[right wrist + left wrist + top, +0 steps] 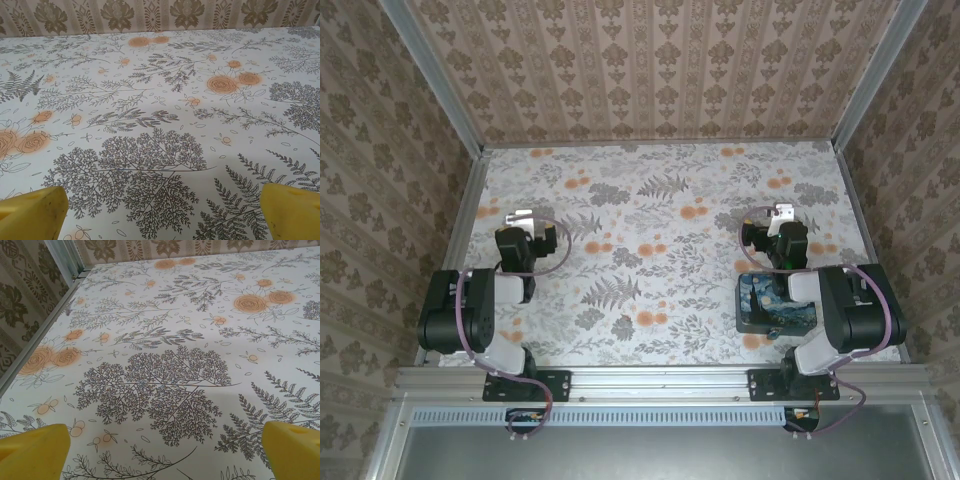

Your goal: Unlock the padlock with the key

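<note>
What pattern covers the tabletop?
Grey ferns and leafy sprigs with orange roses on the white tabletop, clearest in the right wrist view.

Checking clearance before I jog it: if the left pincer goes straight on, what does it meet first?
Nothing stands before the left pincer; the way looks free over the table, probably as far as the back wall, though depth is unclear.

I have the black-and-white left arm (470, 305) and right arm (845, 305) folded low by their bases, wrists pointing forward. The yellow-fingered left gripper (162, 450) and right gripper (162, 212) both gape wide, empty.
</note>
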